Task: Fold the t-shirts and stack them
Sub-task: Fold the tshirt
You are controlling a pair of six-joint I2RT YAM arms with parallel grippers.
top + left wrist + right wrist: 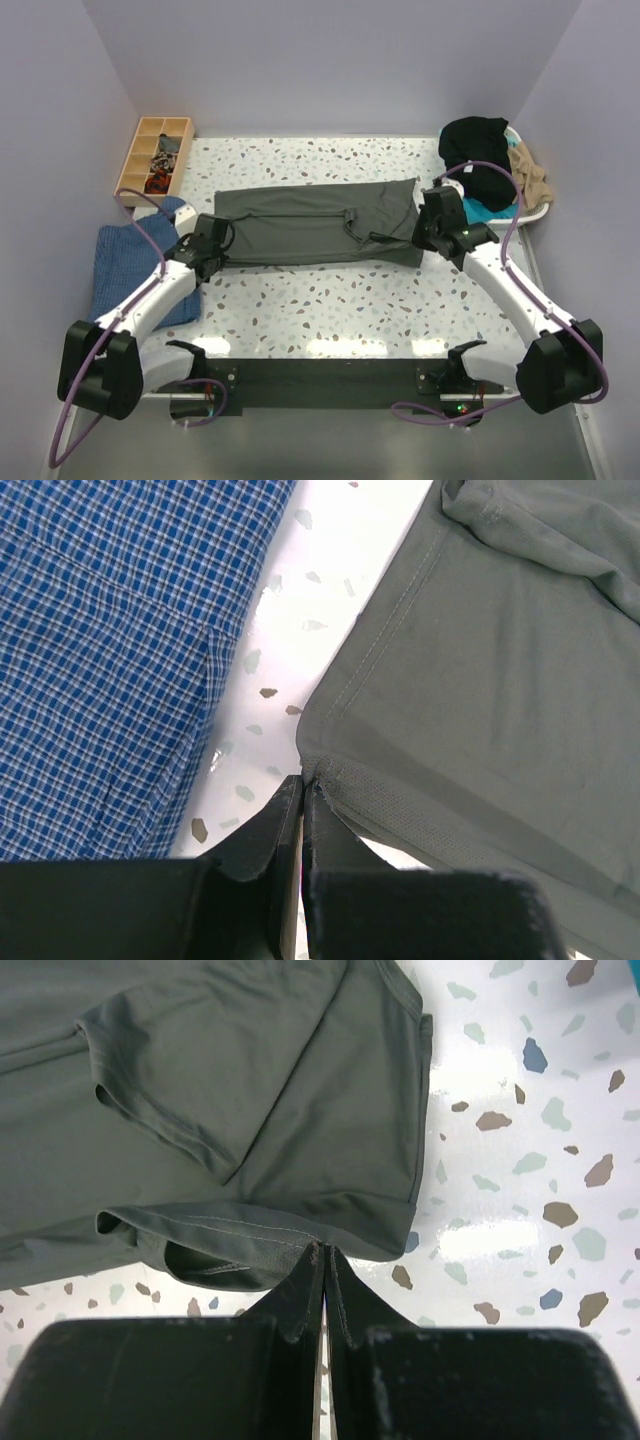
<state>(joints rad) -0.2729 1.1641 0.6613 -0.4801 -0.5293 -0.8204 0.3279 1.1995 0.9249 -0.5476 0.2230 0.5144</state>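
Top external: left hand (220,252), right hand (420,238) (clamped) on grey t-shirt (300,225)

A robot test lab: plain purple walls (330,60) close around a speckled table (340,300), left arm (150,300) and right arm (510,285) bolted at its near edge, wooden sorting box (155,155) at its far left corner.

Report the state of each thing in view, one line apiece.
Grey t-shirt: folded into a long band, flat on the table.
Left gripper: shut on the shirt's corner.
Right gripper: shut on its near hem.
Checked cloth: lying flat at the left edge.
Black t-shirt: crumpled in a heap, far right.
Wooden tray: open, some compartments filled.
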